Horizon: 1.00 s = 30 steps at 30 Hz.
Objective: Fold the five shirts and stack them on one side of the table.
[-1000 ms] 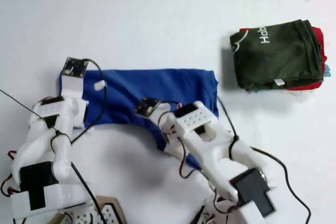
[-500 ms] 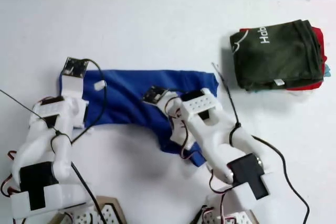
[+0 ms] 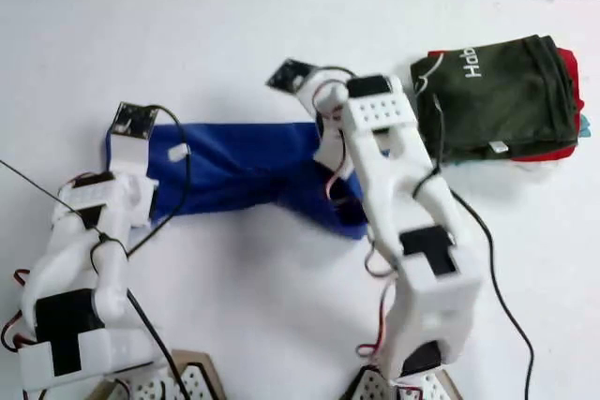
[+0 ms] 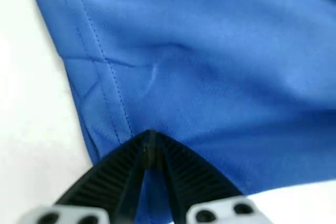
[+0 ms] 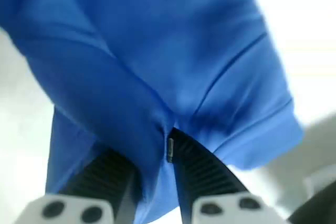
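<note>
High view: blue shirt [image 3: 234, 170] lies mid-surface [image 3: 234, 44]; folded stack [image 3: 497, 96] at 2 o'clock. Left pincer [image 4: 149, 140] clamped tight on the shirt's 9 o'clock edge. Right pincer [image 5: 157, 145] pinches the bunched 3 o'clock end.

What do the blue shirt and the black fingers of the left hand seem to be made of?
Blue shirt: soft, thin cloth with a matte look, likely cotton or a blend; it creases and shows a stitched hem. Fingers of the left hand: probably hard plastic, matte black, with moulded ridges.
</note>
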Motion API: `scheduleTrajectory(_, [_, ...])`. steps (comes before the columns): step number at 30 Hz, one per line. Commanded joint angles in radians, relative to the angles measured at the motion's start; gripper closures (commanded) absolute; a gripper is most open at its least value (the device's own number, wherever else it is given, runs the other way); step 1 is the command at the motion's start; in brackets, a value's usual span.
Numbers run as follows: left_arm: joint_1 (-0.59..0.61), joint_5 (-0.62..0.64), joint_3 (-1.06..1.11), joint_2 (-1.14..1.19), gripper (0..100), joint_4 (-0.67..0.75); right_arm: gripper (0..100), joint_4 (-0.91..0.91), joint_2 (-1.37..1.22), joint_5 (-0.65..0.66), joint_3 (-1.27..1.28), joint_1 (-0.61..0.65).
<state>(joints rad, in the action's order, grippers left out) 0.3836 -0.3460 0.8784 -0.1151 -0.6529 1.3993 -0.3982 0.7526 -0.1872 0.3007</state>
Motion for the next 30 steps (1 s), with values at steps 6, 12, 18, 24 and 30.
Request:
scheduleTrajectory(6, [-0.008, 0.005, 0.002, -0.023, 98, 0.014, 90.2, 0.193, -0.427, -0.005, -0.717, -0.036])
scheduleTrajectory(12, [-0.008, 0.005, 0.002, -0.023, 98, 0.014, 74.7, 0.289, -0.662, -0.164, -1.129, -0.097])
scheduleTrajectory(18, [-0.008, 0.005, 0.002, -0.023, 98, 0.014, 74.4, 0.361, -0.711, -0.315, -1.428, -0.116])
scheduleTrajectory(24, [-0.008, 0.005, 0.002, -0.023, 98, 0.014, 74.4, 0.371, -0.664, -0.315, -1.428, -0.107])
scheduleTrajectory(30, [-0.008, 0.005, 0.002, -0.023, 98, 0.014, 77.5, 0.372, -0.464, -0.311, -1.079, -0.044])
